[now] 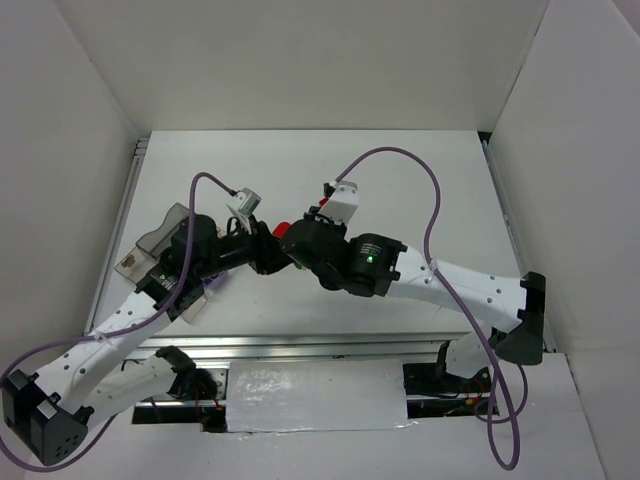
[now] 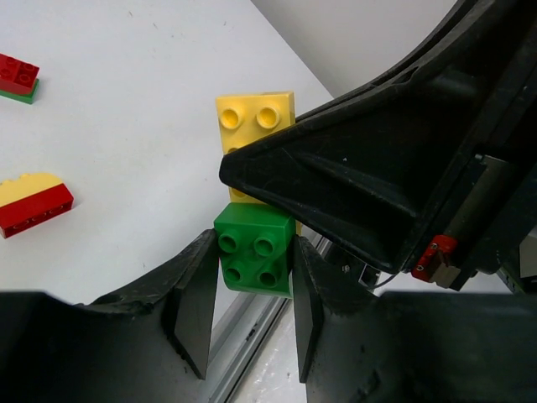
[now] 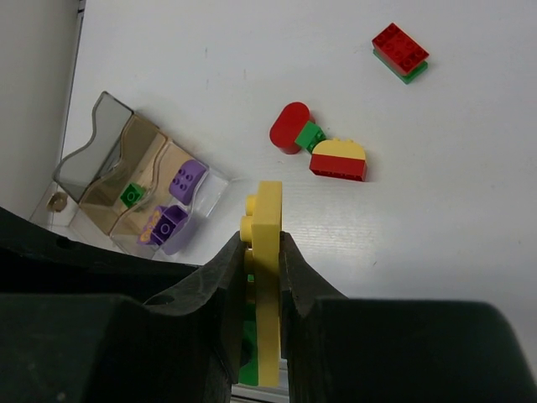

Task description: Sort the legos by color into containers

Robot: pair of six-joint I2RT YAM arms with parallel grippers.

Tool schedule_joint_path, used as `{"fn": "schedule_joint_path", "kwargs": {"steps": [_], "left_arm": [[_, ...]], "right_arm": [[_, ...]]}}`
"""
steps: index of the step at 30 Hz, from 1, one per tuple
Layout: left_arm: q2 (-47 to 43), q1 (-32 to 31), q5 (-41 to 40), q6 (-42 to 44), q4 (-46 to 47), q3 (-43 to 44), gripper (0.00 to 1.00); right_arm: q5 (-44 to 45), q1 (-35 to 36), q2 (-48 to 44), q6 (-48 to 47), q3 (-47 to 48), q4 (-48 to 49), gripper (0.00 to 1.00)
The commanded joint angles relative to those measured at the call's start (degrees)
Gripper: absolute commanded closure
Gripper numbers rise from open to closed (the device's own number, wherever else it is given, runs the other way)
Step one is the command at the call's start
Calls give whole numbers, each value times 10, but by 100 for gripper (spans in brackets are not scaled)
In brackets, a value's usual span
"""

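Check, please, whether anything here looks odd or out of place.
Yes. Three stacks on the table mix colours: a red-green stack, a yellow-red stack, and a round red brick joined to a small green piece. The left gripper and right gripper clamp a seemingly joined green brick and yellow brick.

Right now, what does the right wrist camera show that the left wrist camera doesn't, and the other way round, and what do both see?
Only right wrist: the clear tray holding purple bricks and a small green brick, plus a red rounded brick. Only left wrist: the left gripper shut on a green brick touching the yellow brick. Both: that yellow brick, a red-on-green stack and a yellow-topped red brick.
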Motion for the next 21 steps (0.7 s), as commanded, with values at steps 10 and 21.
{"fn": "schedule_joint_path", "kwargs": {"steps": [10, 21], "left_arm": [[-77, 3, -111, 24, -7, 6, 100], [-90, 7, -345, 4, -158, 81, 100]], "right_arm": [[-43, -41, -115, -1, -126, 112, 100], [-61, -84, -140, -13, -164, 115, 100]]}}
